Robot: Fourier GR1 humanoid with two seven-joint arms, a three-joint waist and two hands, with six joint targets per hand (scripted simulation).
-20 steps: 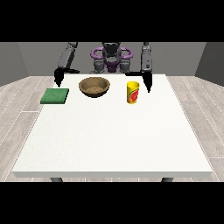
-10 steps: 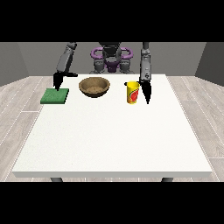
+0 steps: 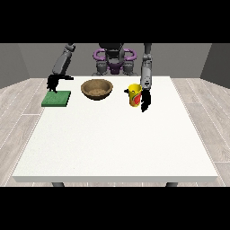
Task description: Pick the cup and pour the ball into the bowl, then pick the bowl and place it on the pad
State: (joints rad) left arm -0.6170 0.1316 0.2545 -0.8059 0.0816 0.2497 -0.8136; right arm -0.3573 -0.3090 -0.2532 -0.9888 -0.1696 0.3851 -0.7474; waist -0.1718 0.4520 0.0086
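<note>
while i look across the white table (image 3: 117, 143), i see the brown bowl (image 3: 96, 88) at the far side, between the green pad (image 3: 56, 98) and the yellow cup (image 3: 134, 95). the ball i cannot see. the hand at the view's right (image 3: 145, 101) hangs just beside the cup, fingers pointing down; closed or not, i cannot tell. the hand at the view's left (image 3: 53, 83) hovers above the pad, fingers also unclear.
</note>
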